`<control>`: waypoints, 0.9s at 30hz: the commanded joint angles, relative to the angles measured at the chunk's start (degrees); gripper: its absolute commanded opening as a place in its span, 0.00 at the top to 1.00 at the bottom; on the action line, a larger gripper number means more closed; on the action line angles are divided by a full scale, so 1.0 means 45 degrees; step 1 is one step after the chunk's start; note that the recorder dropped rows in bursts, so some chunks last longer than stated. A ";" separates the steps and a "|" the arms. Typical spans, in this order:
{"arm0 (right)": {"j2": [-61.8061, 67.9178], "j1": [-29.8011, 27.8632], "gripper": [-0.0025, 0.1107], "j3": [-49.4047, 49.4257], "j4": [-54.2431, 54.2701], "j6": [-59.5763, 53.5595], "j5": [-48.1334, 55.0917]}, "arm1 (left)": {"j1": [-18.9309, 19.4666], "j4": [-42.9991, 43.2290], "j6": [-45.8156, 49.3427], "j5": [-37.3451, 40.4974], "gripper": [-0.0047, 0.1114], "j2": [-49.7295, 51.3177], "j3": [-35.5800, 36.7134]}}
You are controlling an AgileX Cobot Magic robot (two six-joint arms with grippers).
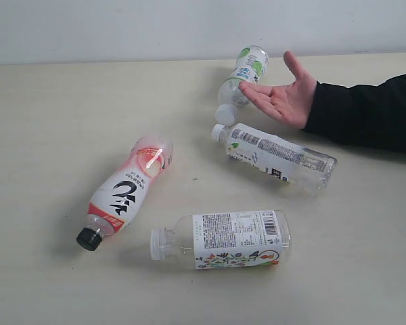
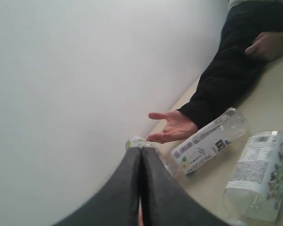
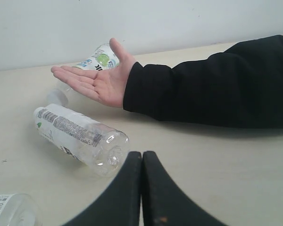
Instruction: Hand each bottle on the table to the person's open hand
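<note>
Broadly, the pale beige table (image 1: pixel 47 95) fills the exterior view, with a plain white wall (image 1: pixel 122 27) behind it. A black sleeve (image 1: pixel 369 112) reaches in from the right edge and lies low over the table. All four clear bottles lie on their sides, none of them held. The floral-label bottle (image 1: pixel 233 239) is nearest the camera, its neck pointing left. To its left, well apart, the red-and-white-label bottle (image 1: pixel 127 191) lies at a slant with its neck toward the near left corner. The white barcode-label bottle (image 1: pixel 277 154) lies right of centre, just in front of the hand, its base toward the right. The green-and-white-label bottle (image 1: pixel 245 76) is farthest back and partly hidden behind the hand. The person's open hand (image 1: pixel 284 100) comes out of the sleeve palm up, thumb raised, with nothing in it. Neither arm shows in the exterior view. In the left wrist view the left fingers (image 2: pixel 122 188) are pressed together with nothing between them, and in the right wrist view the right fingers (image 3: pixel 125 188) are likewise closed on nothing, both above the table and away from the bottles. Smallest are the caps: a black cap (image 1: pixel 88 239) on the red-and-white bottle and white ones on the rest. The two far white caps lie just beside each other, though whether they touch is hard to tell.
</note>
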 commanded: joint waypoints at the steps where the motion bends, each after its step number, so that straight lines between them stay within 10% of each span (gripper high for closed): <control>1: -0.0017 0.0011 0.98 0.0070 -0.0010 0.0000 -0.0149 | 0.0023 -0.0290 -0.0757 -0.0332 0.96 -0.0068 -0.0044; 27: -0.0017 0.0011 0.98 0.0070 -0.0010 0.0000 -0.0149 | 0.0023 -0.0299 -0.0670 -0.6471 0.96 -0.0068 -0.0044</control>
